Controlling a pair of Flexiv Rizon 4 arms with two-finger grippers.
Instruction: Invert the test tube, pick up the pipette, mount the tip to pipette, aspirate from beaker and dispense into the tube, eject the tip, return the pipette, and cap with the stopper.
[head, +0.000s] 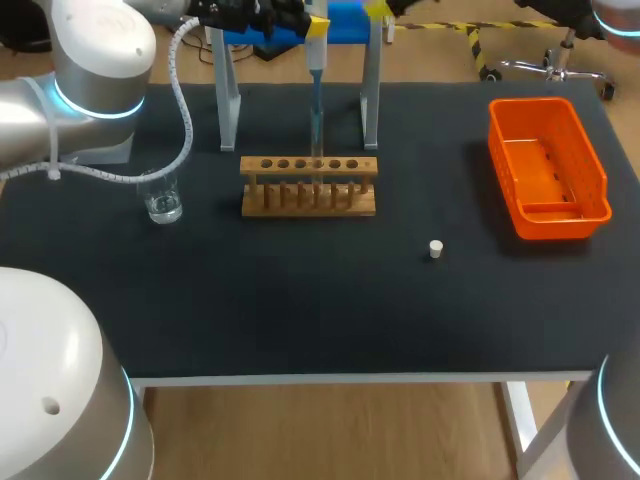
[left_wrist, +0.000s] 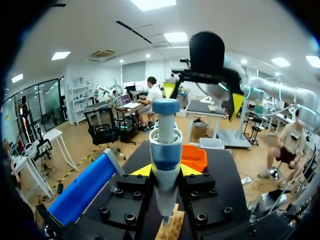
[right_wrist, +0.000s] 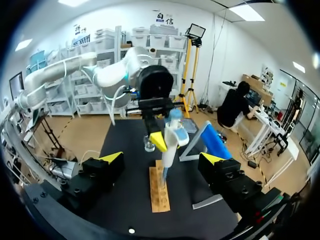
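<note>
My left gripper (left_wrist: 166, 170) is shut on the blue-and-white pipette (left_wrist: 165, 145), holding it upright. In the head view the pipette (head: 316, 90) hangs over the wooden tube rack (head: 310, 185), its clear tip pointing down at a middle hole. I cannot make out the test tube itself there. My right gripper (right_wrist: 162, 158) stands wide open and empty, facing the pipette (right_wrist: 174, 131) from a short distance; from the left wrist it shows as the right gripper (left_wrist: 202, 97) above and beyond the pipette. The glass beaker (head: 162, 200) stands left of the rack. The small white stopper (head: 436, 248) lies on the mat to the rack's right.
A pipette stand (head: 228, 100) with grey legs and a blue top stands behind the rack, around the hanging pipette. An orange bin (head: 545, 165) sits at the table's right side. The black mat (head: 300, 300) covers the whole table top.
</note>
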